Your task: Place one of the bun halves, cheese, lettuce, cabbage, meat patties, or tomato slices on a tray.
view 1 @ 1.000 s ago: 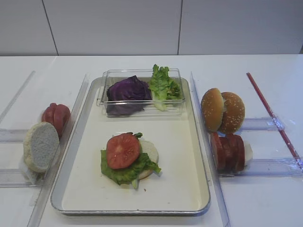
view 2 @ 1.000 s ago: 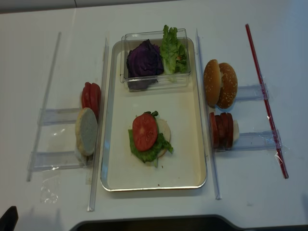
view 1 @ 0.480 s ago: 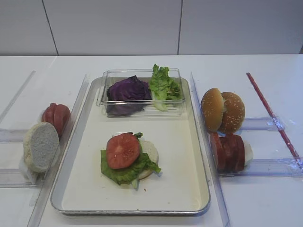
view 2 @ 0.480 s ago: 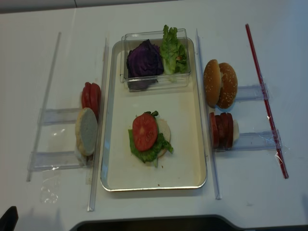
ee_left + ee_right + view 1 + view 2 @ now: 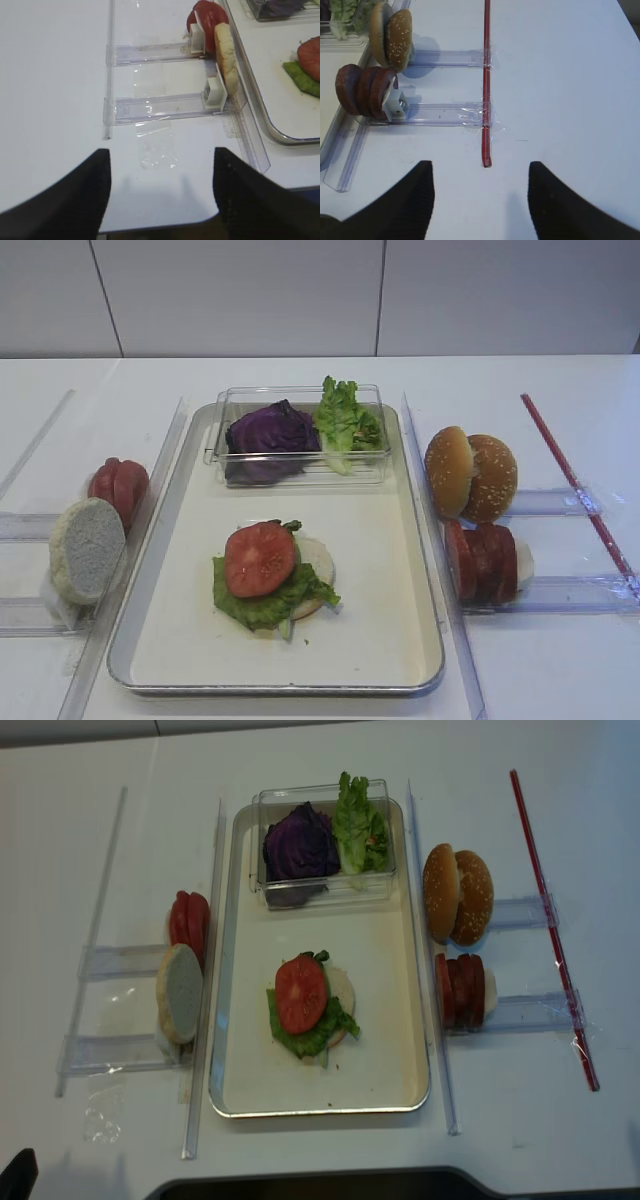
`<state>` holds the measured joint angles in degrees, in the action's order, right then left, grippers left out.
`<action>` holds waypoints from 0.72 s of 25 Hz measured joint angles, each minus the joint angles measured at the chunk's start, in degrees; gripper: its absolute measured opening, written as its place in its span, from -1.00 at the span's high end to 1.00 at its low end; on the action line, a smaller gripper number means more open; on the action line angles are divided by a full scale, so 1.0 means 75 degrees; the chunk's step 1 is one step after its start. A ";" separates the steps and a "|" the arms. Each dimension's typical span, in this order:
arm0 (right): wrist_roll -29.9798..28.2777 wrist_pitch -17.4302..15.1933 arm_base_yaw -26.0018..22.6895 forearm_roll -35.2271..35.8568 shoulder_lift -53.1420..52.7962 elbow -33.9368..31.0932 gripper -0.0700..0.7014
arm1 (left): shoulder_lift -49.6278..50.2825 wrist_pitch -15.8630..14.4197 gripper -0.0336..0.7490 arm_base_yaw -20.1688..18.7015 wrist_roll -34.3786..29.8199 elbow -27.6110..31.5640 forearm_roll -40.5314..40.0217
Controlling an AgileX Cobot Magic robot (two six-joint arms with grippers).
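Both pincers spread wide and empty: left gripper (image 5: 157,187) well short of the tomato slices (image 5: 205,17), right gripper (image 5: 480,197) short of the meat patties (image 5: 362,90). Best to take one patty by its edges, lift clear, then lower flat onto the stack (image 5: 268,575) in the tray (image 5: 400,640).

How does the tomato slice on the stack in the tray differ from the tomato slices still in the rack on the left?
The tomato slice on the stack lies flat, cut face up, on lettuce and a bun half inside the tray. The tomato slices in the rack stand on edge, packed side by side, outside the tray beside another bun half. One is alone; the others are grouped. All are round and bright red.
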<state>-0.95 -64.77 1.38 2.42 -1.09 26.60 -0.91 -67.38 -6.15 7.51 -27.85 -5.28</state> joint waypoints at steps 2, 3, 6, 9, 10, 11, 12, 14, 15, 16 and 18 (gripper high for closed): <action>0.0000 0.0000 0.0000 0.0000 0.0000 0.0000 -0.36 | 0.0000 0.0000 -0.23 0.0000 0.0000 0.0000 0.0000; 0.0000 0.0000 0.0000 0.0000 0.0000 0.0000 -0.36 | 0.0000 0.0000 -0.23 0.0014 0.0000 0.0000 0.0000; 0.0000 0.0000 0.0000 0.0000 0.0000 0.0000 -0.36 | 0.0000 0.0000 -0.23 0.0139 0.0000 0.0000 0.0000; 0.0000 0.0000 0.0000 0.0000 0.0000 0.0000 -0.36 | 0.0000 0.0000 -0.23 0.0307 0.0000 0.0000 0.0000; 0.0000 0.0000 0.0000 0.0000 0.0000 0.0000 -0.36 | 0.0000 0.0000 -0.23 0.0330 0.0000 0.0000 0.0000; 0.0000 0.0000 0.0000 0.0000 0.0000 0.0000 -0.36 | 0.0000 0.0000 -0.23 0.0363 0.0000 0.0000 0.0000; 0.0000 0.0000 0.0000 0.0000 0.0000 0.0000 -0.36 | 0.0000 0.0000 -0.23 0.0381 0.0000 0.0000 0.0000; 0.0000 0.0000 0.0000 0.0000 0.0000 0.0000 -0.36 | 0.0000 0.0000 -0.23 0.0381 0.0000 0.0000 0.0000; 0.0000 0.0000 0.0000 0.0000 0.0000 0.0000 -0.36 | 0.0000 0.0000 -0.23 0.0381 0.0000 0.0000 0.0000; 0.0000 0.0000 0.0000 0.0000 0.0000 0.0000 -0.36 | 0.0000 0.0000 -0.23 0.0381 0.0000 0.0000 0.0000; 0.0000 0.0000 0.0000 0.0000 0.0000 0.0000 -0.36 | 0.0000 0.0000 -0.23 0.0381 0.0000 0.0000 0.0000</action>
<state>-0.95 -64.77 1.38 2.42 -1.09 26.60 -0.91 -67.38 -3.29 7.51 -27.85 -5.28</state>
